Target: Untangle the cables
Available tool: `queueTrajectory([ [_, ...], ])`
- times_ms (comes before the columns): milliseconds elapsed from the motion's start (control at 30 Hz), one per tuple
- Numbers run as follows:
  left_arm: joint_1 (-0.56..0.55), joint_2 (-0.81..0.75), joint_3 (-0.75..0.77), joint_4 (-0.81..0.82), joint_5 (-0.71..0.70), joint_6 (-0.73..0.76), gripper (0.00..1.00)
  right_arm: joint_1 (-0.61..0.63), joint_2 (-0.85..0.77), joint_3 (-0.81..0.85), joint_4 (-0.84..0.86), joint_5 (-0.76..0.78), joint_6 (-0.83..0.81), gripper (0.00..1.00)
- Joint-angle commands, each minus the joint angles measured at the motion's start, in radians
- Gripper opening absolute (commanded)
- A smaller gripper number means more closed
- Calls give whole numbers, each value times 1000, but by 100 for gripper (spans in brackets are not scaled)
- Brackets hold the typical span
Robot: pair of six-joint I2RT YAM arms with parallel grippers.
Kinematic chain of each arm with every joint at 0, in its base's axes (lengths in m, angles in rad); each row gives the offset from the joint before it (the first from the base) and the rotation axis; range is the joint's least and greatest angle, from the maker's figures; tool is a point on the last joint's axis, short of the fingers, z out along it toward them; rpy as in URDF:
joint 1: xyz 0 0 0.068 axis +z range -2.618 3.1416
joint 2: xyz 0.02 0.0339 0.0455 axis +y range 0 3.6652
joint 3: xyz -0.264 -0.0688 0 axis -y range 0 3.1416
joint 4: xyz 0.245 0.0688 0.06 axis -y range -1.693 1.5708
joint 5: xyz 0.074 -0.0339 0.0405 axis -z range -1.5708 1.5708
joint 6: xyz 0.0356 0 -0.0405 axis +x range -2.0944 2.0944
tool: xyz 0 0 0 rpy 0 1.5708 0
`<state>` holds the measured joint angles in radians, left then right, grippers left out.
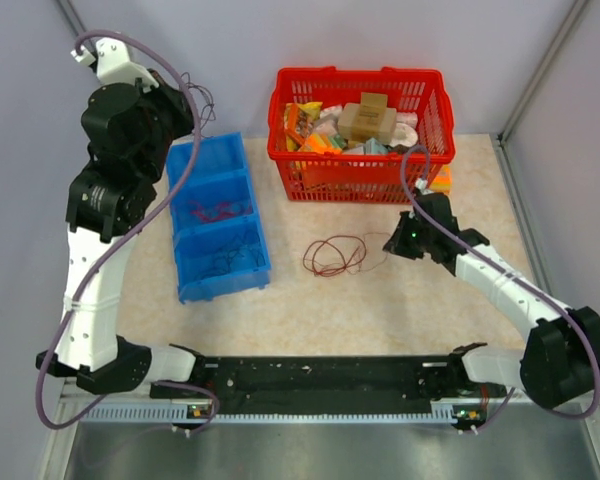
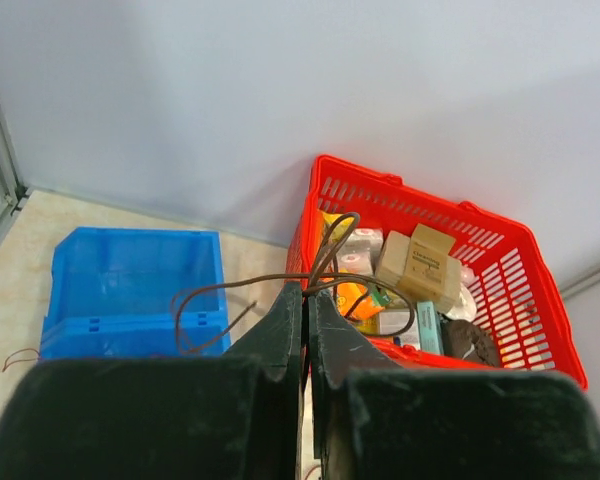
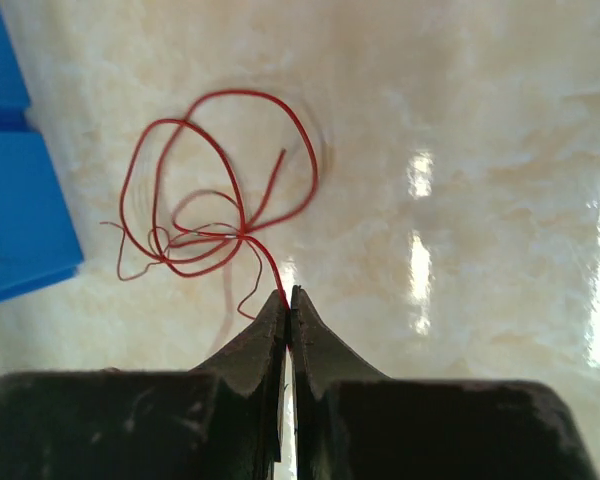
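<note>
Partly hidden cable end [image 3: 270, 272] (right pincer [image 3: 289, 293])

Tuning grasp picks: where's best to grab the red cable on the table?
Its wide outer loop, from straight above: it lies flat on the table as a single strand, clear of the knot. The right gripper is shut on the tail beside that knot.

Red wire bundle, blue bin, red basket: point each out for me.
Red wire bundle [image 3: 242, 236]: right wrist view, knot where the loops cross.
Blue bin [image 1: 215, 160]: top external view, bare floor of far compartment.
Red basket [image 1: 352, 178]: top external view, near wall.
</note>
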<state>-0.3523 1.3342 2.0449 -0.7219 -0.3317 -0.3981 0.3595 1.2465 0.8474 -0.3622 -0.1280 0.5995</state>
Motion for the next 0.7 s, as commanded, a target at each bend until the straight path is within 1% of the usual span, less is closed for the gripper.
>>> queueTrajectory([
  [0, 7, 48, -15, 82, -56, -30, 0, -19, -79, 7, -101, 97, -50, 0],
  [67, 24, 83, -3, 72, -34, -36, 0, -48, -81, 1, -109, 50, -75, 0],
  [167, 71, 146, -2, 78, -10, -76, 0, -57, -72, 19, -107, -59, -121, 0],
  [267, 108, 204, -35, 113, -58, -127, 0, -59, -74, 44, -116, -114, -142, 0],
  [333, 134, 246, -60, 124, -102, -181, 0, -60, -96, 53, -138, -113, -158, 0],
  [433, 194, 304, -86, 128, -98, -278, 0, -65, -133, 62, -168, -101, -178, 0],
  [533, 260, 376, -89, 92, -41, -416, 0, -70, -168, 64, -202, -90, -188, 0],
  [600, 292, 430, -75, 75, -14, -462, 0, -71, -186, 65, -216, -81, -199, 0],
  [667, 318, 488, -55, 73, -15, -487, 0, -73, -202, 65, -227, -65, -201, 0],
])
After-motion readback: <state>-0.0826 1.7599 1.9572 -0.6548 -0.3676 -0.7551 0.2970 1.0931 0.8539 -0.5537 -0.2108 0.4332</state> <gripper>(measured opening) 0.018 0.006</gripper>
